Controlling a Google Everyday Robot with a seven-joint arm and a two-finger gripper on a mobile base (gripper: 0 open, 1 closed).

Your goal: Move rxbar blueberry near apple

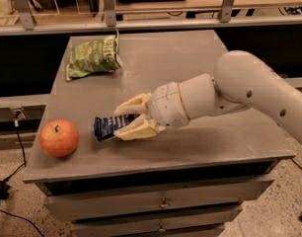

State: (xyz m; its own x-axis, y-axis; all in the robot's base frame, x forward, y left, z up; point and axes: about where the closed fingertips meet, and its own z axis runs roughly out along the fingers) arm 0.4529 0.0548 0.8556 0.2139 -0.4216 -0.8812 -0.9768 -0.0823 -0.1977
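Observation:
The rxbar blueberry (pixel 107 127), a small flat bar in a dark navy wrapper, is between the two cream fingers of my gripper (pixel 121 122), which is opening around its right end. The bar sits low over the grey table top (pixel 190 73), near the front left. The apple (pixel 58 138), red-orange with a short dark stem, stands on the table near the front left corner, a short gap to the left of the bar. My white arm (pixel 249 88) reaches in from the right.
A green chip bag (pixel 93 57) lies at the table's back left. The table has drawers (pixel 161 201) below its front edge. A shelf rail with metal posts (pixel 109 6) runs behind the table. A cable (pixel 18 147) hangs at the left.

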